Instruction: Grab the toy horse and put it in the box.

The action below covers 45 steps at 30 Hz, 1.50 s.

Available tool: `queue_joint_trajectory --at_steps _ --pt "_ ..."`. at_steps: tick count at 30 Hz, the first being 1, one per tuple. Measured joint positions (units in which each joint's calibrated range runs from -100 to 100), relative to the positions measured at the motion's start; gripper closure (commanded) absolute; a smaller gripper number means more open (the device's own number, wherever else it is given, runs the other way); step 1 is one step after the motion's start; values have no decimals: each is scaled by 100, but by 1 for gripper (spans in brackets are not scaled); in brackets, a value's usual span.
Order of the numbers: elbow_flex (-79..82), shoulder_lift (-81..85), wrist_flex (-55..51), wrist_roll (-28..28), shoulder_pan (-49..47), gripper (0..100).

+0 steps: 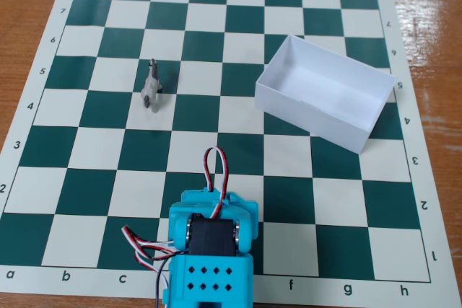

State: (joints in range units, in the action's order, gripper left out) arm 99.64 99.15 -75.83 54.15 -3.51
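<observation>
- Turquoise plastic makes the arm (209,250), which enters the fixed view at the near edge, a little left of the centre; only its wrist part with a black motor and red-white-black wires shows.
- The fingers themselves are hidden under this body, so I cannot tell if they are apart or together, and nothing seems to be held.
- The toy horse (151,84) stands upright on the chessboard (86,178), far from the arm and to its left, well apart from it, about at the border of a white and a green square.
- Its long axis goes mostly from near to far, with the head at the far end, slightly tilted to the right.
- The box (364,131) is white, open on top and empty; it lies far and to the right of the arm, turned at an angle to the squares, well apart from the horse.
- In my judgement the coming move must reach forward and leftwards, and the jaws should close across the narrow body of the horse.
</observation>
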Motion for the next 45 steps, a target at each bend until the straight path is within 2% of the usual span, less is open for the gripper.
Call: queue_joint_trajectory --at_steps 24,27,28,34,39,45 --pt "0 -9 245 0 -97 69" --pt "0 -119 578 0 -164 67" --pt "0 -170 692 0 -179 60" --pt "9 -426 1637 57 -269 61" --pt "9 -911 2522 427 -329 60" --pt "9 -1660 4124 234 -500 60"
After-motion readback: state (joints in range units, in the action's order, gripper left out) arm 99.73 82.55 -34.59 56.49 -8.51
